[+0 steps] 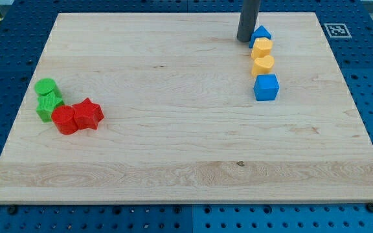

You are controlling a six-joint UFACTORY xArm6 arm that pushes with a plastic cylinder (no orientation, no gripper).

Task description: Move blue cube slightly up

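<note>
Nearest in the right-hand column sits the blue cube (266, 87), on the right half of the wooden board (173, 129); just beyond it come a yellow heart-like block (263, 65), then a yellow hexagonal block (261, 46), then a blue pointed block (260, 33) at the far end. My tip (245, 41), a bare rod with nothing to open or close and carrying nothing, rests just left of that farthest blue block. So the cube lies nearer than the tip and slightly to its right, and pushing it farther would, I judge, mean first coming round to its near side.
</note>
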